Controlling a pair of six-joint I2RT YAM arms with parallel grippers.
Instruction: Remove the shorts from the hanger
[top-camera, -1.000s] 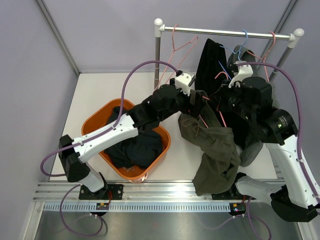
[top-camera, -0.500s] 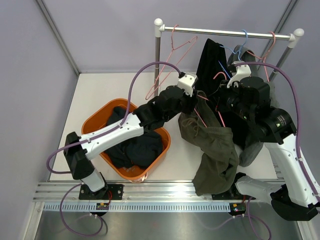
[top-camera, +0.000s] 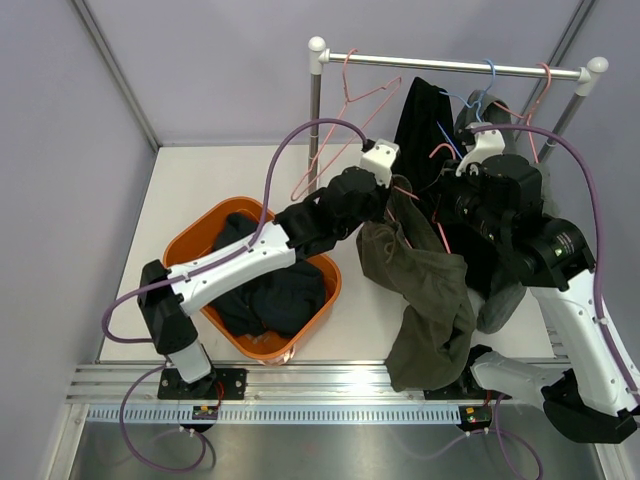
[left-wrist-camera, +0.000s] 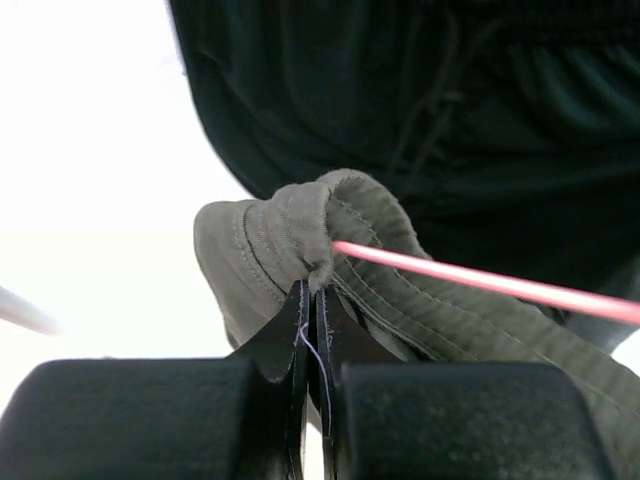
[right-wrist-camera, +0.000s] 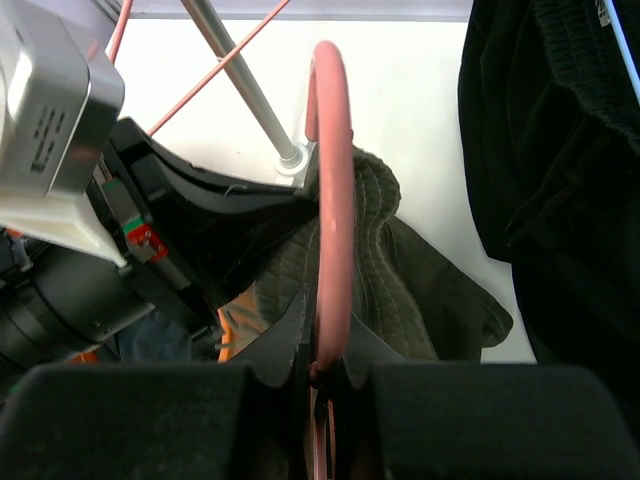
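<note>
A pair of dark olive shorts (top-camera: 425, 290) hangs from a pink hanger (right-wrist-camera: 333, 180) and drapes down to the table's front edge. My left gripper (left-wrist-camera: 316, 295) is shut on a fold of the olive waistband (left-wrist-camera: 290, 230), right where the pink hanger wire (left-wrist-camera: 480, 280) leaves the cloth. In the top view the left gripper (top-camera: 392, 200) sits at the upper left corner of the shorts. My right gripper (right-wrist-camera: 322, 350) is shut on the hanger's pink hook, with the olive shorts (right-wrist-camera: 400, 270) just beyond it. Black shorts (top-camera: 420, 130) hang on the rack behind.
An orange basket (top-camera: 195, 235) holding dark shorts (top-camera: 270, 300) stands at the left under my left arm. The clothes rail (top-camera: 450, 66) crosses the back, carrying an empty pink hanger (top-camera: 345, 110) and a blue hanger (top-camera: 485, 95). The rack's post (top-camera: 315, 120) stands beside the left wrist.
My left gripper went from open to shut on the olive waistband, and its arm reached slightly further right. The right arm kept its hold on the hanger.
</note>
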